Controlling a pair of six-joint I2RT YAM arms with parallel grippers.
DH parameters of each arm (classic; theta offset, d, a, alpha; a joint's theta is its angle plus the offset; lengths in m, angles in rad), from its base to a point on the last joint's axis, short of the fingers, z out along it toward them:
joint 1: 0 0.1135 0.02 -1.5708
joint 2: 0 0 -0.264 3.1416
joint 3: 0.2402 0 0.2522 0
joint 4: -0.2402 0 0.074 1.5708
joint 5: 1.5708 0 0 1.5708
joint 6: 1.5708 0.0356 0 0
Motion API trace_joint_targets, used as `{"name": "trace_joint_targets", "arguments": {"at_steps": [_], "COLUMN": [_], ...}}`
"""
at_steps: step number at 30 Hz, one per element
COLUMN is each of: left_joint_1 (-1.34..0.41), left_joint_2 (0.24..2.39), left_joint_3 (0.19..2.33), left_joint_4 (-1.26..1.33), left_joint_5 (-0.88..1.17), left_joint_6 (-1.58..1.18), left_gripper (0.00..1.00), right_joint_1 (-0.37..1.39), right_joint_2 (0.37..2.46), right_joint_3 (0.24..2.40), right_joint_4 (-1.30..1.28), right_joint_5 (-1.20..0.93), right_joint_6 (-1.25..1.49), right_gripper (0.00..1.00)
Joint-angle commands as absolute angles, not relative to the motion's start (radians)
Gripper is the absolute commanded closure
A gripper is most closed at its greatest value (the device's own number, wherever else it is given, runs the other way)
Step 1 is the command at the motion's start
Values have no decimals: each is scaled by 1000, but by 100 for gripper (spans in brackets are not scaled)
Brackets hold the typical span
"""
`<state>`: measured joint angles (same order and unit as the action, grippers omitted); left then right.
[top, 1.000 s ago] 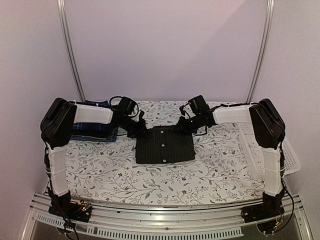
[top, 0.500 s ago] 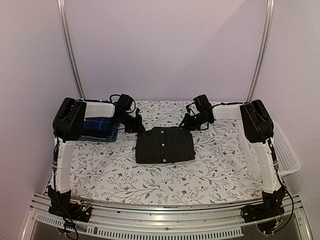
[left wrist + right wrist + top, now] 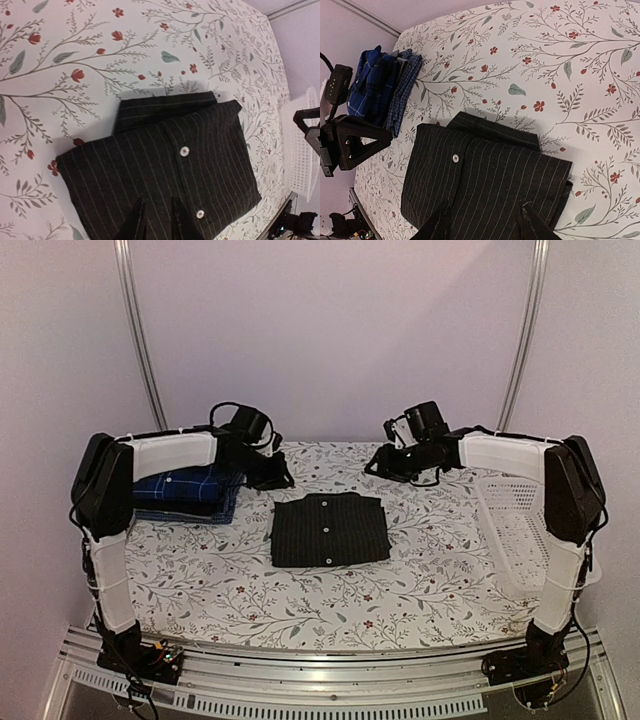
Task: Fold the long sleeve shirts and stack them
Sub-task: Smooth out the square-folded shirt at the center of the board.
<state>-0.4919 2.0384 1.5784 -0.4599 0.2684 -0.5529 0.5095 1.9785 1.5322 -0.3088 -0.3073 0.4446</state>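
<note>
The folded pinstriped shirt [image 3: 329,530] is lying at the table [image 3: 300,610] centre. The left gripper [image 3: 157,200], narrowly parted, and the right gripper [image 3: 485,205], wider, are hovering empty. Folding appears done. Next, likely: gripping it by the edges and stacking it on the plaid shirts [image 3: 185,492] at the left edge.

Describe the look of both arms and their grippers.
The left arm and right arm have white-wrapped links, black joint housings and black cables looping at the wrists. The left gripper and right gripper show dark, tapered fingers.
</note>
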Motion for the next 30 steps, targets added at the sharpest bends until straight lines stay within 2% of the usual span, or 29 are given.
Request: {"name": "trace_joint_targets", "arguments": {"at_steps": [1,4,7,9,17,23,30], "left_joint_1": [-608,-672,-720,-745,-770,-771,-767], "left_joint_2": [1957,1952,1983,2012,2136,2204,2243], "left_joint_3": [1452,1407,1400,1424,1530,1596,1620], "left_joint_4": [-359,-299,-239,-230,-232,-254,-255], "left_joint_5": [327,373,423,435,466,469,471], "left_joint_6": [-612,-647,-678,-688,-706,-698,-701], "left_gripper": [82,82,83,83,83,84,84], "right_joint_1": [578,583,579,561,526,525,525], "right_joint_2": [1819,1719,1614,1566,1611,1720,1787], "right_joint_3": [1329,1165,1017,915,737,723,716], "right_joint_4": [-225,-133,-38,68,346,465,500], "right_joint_5": [-334,-352,-323,-395,-546,-639,-686], "right_joint_6": [487,536,550,560,582,606,625], "right_gripper": [56,51,39,33,11,1,1]}}
